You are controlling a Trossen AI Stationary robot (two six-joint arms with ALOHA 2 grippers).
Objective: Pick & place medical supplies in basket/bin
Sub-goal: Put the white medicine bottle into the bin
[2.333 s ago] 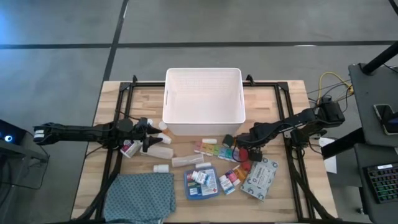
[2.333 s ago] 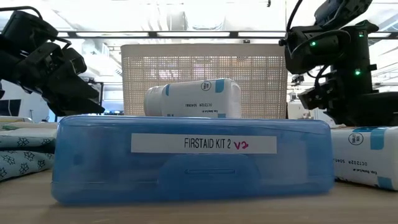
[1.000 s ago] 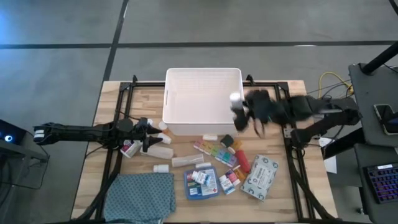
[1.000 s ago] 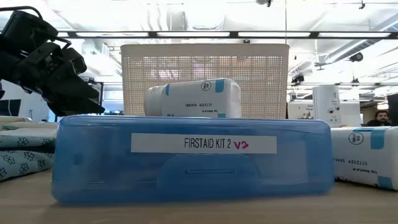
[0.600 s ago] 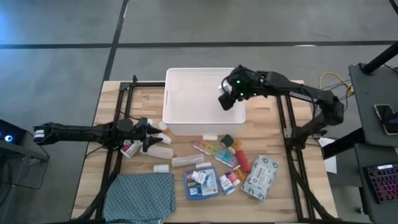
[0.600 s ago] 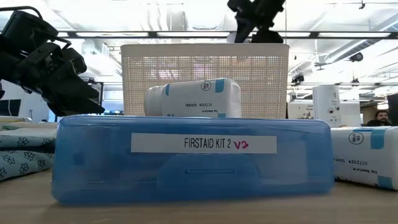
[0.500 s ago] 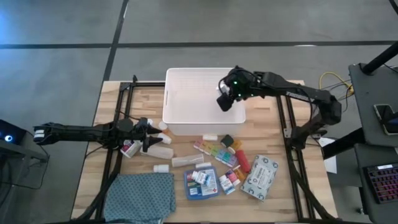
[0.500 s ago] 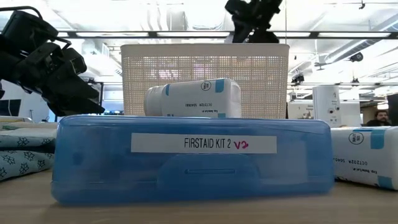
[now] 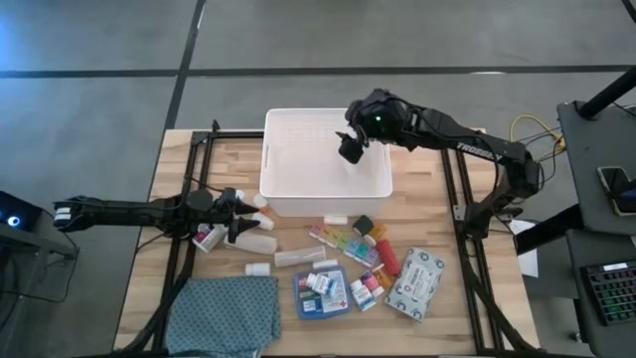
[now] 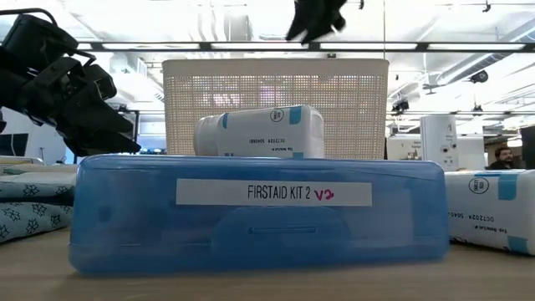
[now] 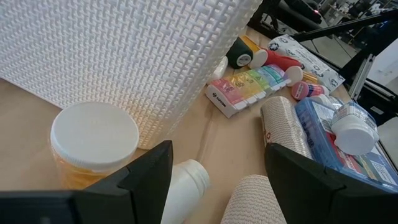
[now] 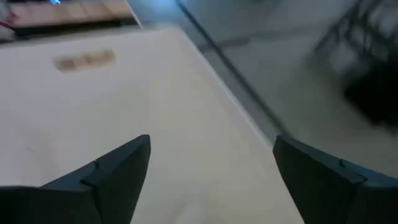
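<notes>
Hanging over the white bin (image 9: 298,134), the right gripper (image 9: 349,145) has its fingers apart, nothing between them.

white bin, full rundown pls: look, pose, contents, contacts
The white bin is a rectangular plastic tub with a rolled rim and finely perforated, lattice-like walls. It stands upright on the wooden table, at the far middle. From above its floor looks plain white; no contents can be made out. The right gripper hangs open above its right part, holding nothing. Near its front left corner stands an orange container with a white lid; whether they touch is unclear.
</notes>
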